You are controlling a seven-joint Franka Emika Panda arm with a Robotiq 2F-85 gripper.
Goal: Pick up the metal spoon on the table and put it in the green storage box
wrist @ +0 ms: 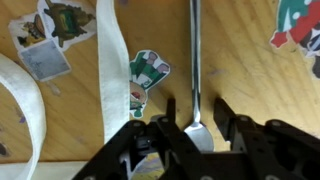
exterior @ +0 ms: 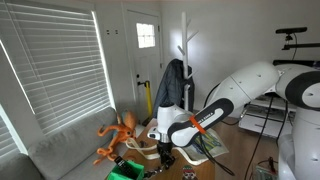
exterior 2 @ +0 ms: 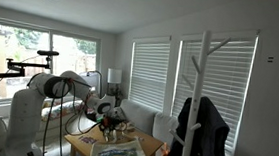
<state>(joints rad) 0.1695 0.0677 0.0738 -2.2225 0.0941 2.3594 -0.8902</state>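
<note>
The metal spoon (wrist: 195, 60) lies flat on the light wooden table (wrist: 250, 90). In the wrist view its handle runs straight up and its bowl points toward the camera. Just beside the handle sits a green-and-white sticker (wrist: 148, 72), and next to that a white strip (wrist: 112, 70) runs down the wood, with a wider white band (wrist: 25, 100) curving at the edge. More picture stickers lie in the upper corners (wrist: 45, 58) (wrist: 300, 25). Nothing lies on the spoon itself.

In an exterior view the green storage box (exterior: 125, 172) stands at the near edge of the table. The orange octopus toy (exterior: 118, 135) is behind it and a grey sofa (exterior: 60, 150) is off to one side. A coat rack hung with a dark jacket (exterior: 175, 85) stands by the door.

The white Panda arm (exterior: 250, 85) reaches out from its base and bends down at the wrist, so the gripper (exterior: 166, 155) points down at the tabletop close to the box.

Only the wrist view shows the gripper (wrist: 197, 125) up close. Its two dark fingers (wrist: 168, 112) stand apart on either side of the spoon's bowl, with a gap of wood showing on each side, so nothing is grasped. In both exterior views the spoon is too small to pick out. In an exterior view a white coat rack (exterior 2: 203, 83) fills the foreground, with the arm (exterior 2: 49, 86) and table (exterior 2: 149, 144) small behind it; I cannot make out the box there.
</note>
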